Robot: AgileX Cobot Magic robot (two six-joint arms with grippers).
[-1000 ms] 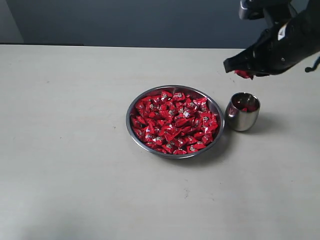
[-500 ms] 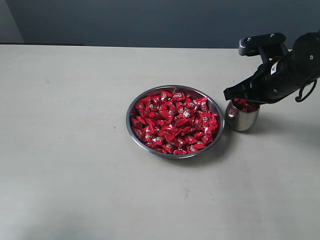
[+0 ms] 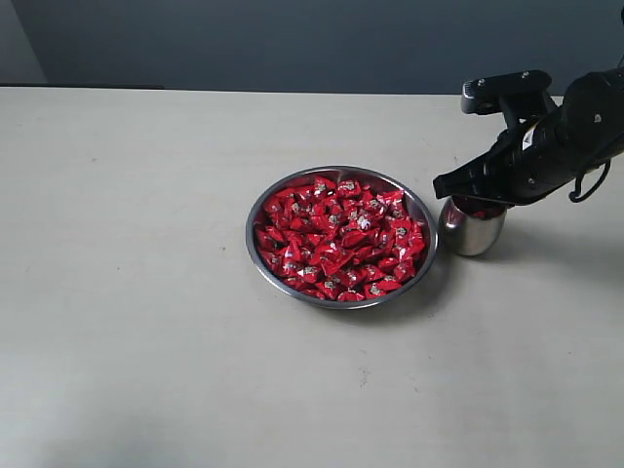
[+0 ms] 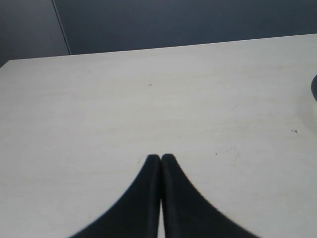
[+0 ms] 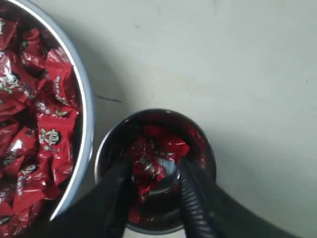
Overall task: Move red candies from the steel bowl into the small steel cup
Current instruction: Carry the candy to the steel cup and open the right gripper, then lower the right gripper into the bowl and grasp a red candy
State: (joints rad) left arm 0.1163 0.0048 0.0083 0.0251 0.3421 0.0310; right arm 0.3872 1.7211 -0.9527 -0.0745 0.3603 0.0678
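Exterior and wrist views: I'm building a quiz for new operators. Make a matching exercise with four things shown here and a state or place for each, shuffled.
Things:
1. steel bowl
2. small steel cup
3. left gripper
4. right gripper

States:
a. fingers pressed together
b. full of red candies
c. fingers apart, tips at the cup's mouth
d. holds some candies, right of the bowl in the exterior view

Pairs: 1-b, 2-d, 3-a, 4-c
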